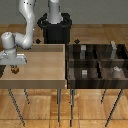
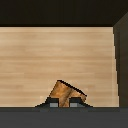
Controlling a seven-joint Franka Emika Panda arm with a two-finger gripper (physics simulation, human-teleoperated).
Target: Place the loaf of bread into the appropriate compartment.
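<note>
The loaf of bread (image 2: 65, 93) is a small orange-brown lump, tilted, lying below my fingertips (image 2: 52, 105) on the pale wood floor. In the exterior view the bread (image 1: 16, 70) shows just under my gripper (image 1: 14, 65), at the exterior view's left end of the pale-wood tray (image 1: 42, 62). The gripper (image 2: 65, 104) is open above the bread. The dark brown bin (image 1: 98, 61) with its four square compartments stands at the exterior view's right, far from the gripper.
Small grey-white blocks (image 1: 84, 73) lie in the bin's compartments, another block (image 1: 116, 70) in the near right one. The tray's dark side wall (image 2: 123, 60) rises close by in the wrist view. The robot base (image 1: 55, 27) stands behind the tray.
</note>
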